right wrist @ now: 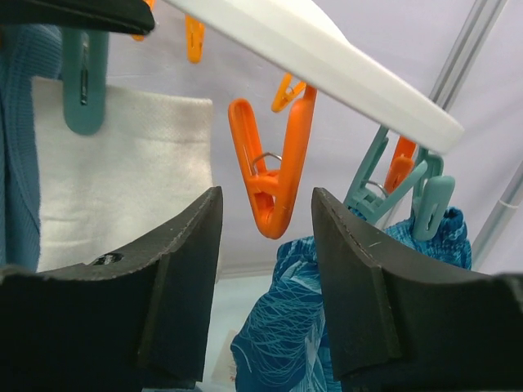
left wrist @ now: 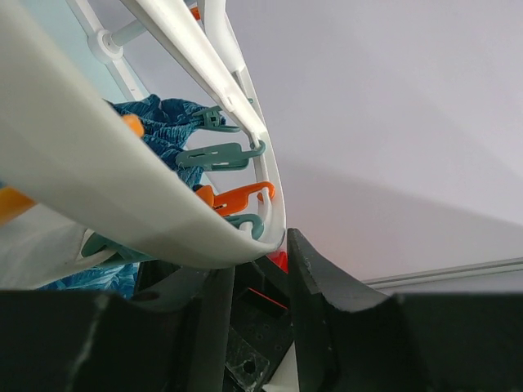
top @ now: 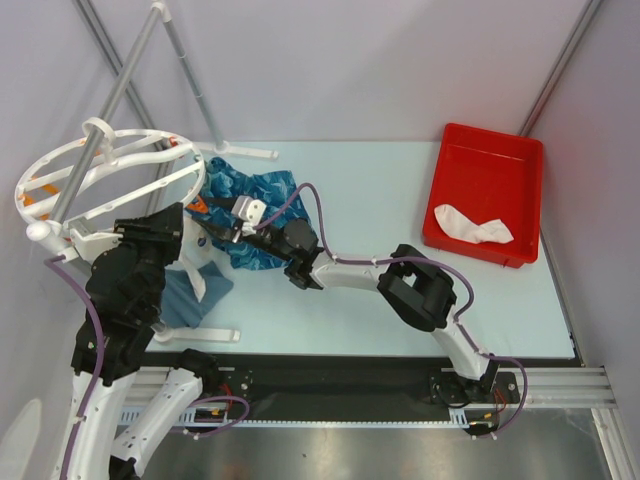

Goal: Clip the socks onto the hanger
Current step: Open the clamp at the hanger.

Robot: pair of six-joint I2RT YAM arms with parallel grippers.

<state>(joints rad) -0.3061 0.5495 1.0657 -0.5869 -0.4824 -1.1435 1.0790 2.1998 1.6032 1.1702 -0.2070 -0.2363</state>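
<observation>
The white round hanger (top: 100, 165) hangs at the far left, with orange and teal clips on its rim. My left gripper (top: 172, 222) is at its near rim; in the left wrist view (left wrist: 260, 245) the white rim (left wrist: 122, 180) sits between the fingertips. My right gripper (top: 204, 222) is open just under the rim. In the right wrist view (right wrist: 265, 196) an orange clip (right wrist: 274, 171) hangs between the open jaws, untouched. One white sock (right wrist: 122, 171) hangs from a teal clip (right wrist: 82, 77) to its left. Another white sock (top: 470, 224) lies in the red bin (top: 520, 160).
A blue patterned cloth (top: 250, 200) hangs from teal clips beside the right gripper and also shows in the right wrist view (right wrist: 319, 327). A grey-blue garment (top: 185, 295) hangs under the left arm. Grey rack poles (top: 120, 80) rise behind. The rack's white foot (top: 205, 335) lies on the table.
</observation>
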